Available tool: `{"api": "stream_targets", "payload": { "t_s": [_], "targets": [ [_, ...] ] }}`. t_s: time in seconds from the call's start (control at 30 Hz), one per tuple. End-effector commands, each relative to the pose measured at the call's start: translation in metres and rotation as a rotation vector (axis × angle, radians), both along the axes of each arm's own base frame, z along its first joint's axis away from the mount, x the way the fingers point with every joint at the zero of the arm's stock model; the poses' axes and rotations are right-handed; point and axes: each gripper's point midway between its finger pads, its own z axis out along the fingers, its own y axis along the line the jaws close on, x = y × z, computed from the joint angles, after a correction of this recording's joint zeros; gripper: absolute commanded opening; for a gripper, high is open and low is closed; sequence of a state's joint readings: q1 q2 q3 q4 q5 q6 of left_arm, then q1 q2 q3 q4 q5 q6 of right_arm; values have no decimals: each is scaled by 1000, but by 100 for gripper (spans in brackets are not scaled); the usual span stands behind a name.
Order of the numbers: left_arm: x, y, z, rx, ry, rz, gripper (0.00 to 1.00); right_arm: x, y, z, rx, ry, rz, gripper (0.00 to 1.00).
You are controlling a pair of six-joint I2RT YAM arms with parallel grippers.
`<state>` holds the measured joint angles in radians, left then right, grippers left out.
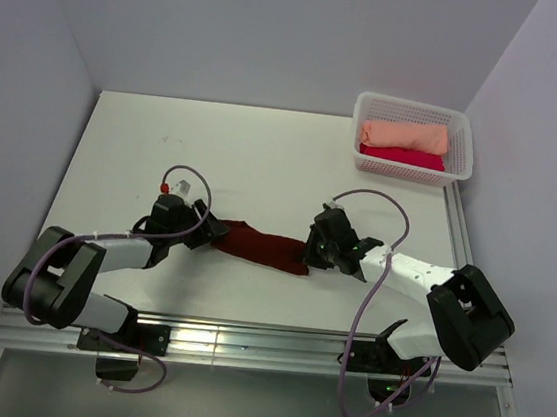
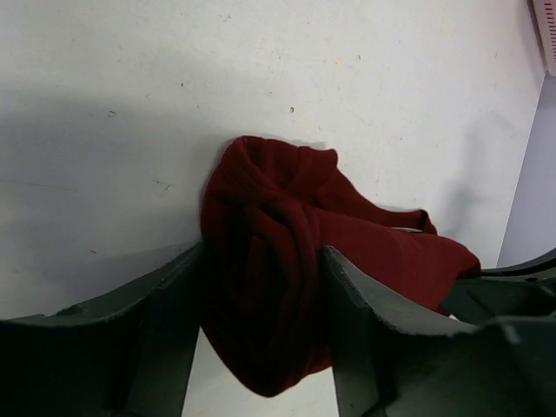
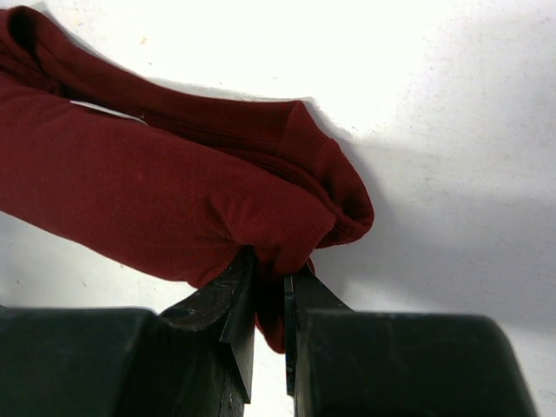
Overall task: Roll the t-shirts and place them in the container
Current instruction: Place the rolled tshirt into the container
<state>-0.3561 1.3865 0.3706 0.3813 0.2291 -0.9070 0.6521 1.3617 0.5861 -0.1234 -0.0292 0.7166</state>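
A dark maroon t-shirt, rolled into a long bundle, lies on the white table between my two grippers. My left gripper is at its left end, and in the left wrist view the bunched end of the maroon t-shirt fills the gap between the two fingers. My right gripper is shut on a fold at the right end of the maroon t-shirt. A peach t-shirt and a crimson t-shirt lie rolled in the basket.
A white mesh basket stands at the far right corner of the table, against the right wall. Grey walls close the table at the back and both sides. A metal rail runs along the near edge.
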Motion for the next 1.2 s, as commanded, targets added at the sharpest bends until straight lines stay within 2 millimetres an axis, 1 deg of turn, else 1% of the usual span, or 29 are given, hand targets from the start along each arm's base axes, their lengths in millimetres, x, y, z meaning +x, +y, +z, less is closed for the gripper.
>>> {"api": "stream_targets", "payload": {
  "t_s": [0.0,0.03,0.07,0.1,0.17,0.2,0.23,0.27,0.33,0.4,0.43,0.5,0.53,0.57,0.6,0.67,0.7,0.73,0.77,0.8,0.83,0.87,0.9,1.0,1.07,1.1,1.17],
  "targets": [
    [-27,9,-38,61,147,8,58,-14,-19,-25,-108,72,-3,0],
    [-24,5,-36,51,138,1,53,-14,-19,-25,-109,73,-1,0],
    [-22,2,-36,48,135,0,50,-15,-19,-26,-112,75,4,0],
    [-19,-2,-33,41,129,0,45,-14,-19,-26,-113,72,7,0],
    [-21,-12,-35,59,136,-16,43,-13,-18,-27,-117,73,12,0],
    [-17,-14,-34,69,130,-3,37,-13,-18,-27,-117,75,14,0],
    [-20,-21,-35,74,130,-18,32,-13,-17,-26,-117,74,14,0],
    [-21,-22,-36,75,133,-16,28,-12,-17,-25,-118,71,14,0],
    [-22,-21,-37,87,136,-3,18,-10,-19,-23,-122,60,7,0],
    [-18,-18,-35,112,130,14,0,-8,-21,-19,-130,47,1,0],
    [-17,-13,-34,138,128,35,0,-7,-21,-16,-130,39,-3,0],
    [-12,-11,-26,155,110,47,0,-5,-24,-12,-140,27,-9,0],
    [-15,-11,-23,167,112,47,0,-1,-24,-7,-149,10,-15,0],
    [-11,-8,-20,183,98,67,0,1,-26,-5,-159,4,-18,0],
    [-6,-10,-12,185,79,77,0,3,-26,0,-164,-1,-20,0],
    [-6,-9,-3,210,61,91,0,8,-27,6,-173,-19,-26,0],
    [-3,-13,5,205,46,92,0,11,-25,15,-167,-37,-27,0],
    [-2,-14,12,202,33,94,0,14,-25,19,-167,-46,-30,0],
    [-3,-10,12,222,43,103,0,16,-26,24,-173,-58,-37,0],
    [4,-13,23,217,19,103,0,18,-27,30,-174,-66,-42,0],
    [5,-12,28,223,16,103,0,23,-24,41,-165,-89,-42,0],
    [7,-13,33,224,8,105,0,25,-24,46,-163,-97,-45,0],
    [12,-15,43,225,-6,105,0,30,-23,56,-159,-118,-52,0],
    [21,-18,66,217,-40,113,0,39,-25,71,-151,-142,-65,0],
    [25,-19,78,208,-61,120,0,43,-28,77,-153,-156,-76,0],
    [29,-21,88,202,-78,122,0,46,-28,83,-147,-166,-83,0],
    [32,-23,93,197,-83,122,0,51,-32,88,-142,-173,-94,0]
  ]
}}
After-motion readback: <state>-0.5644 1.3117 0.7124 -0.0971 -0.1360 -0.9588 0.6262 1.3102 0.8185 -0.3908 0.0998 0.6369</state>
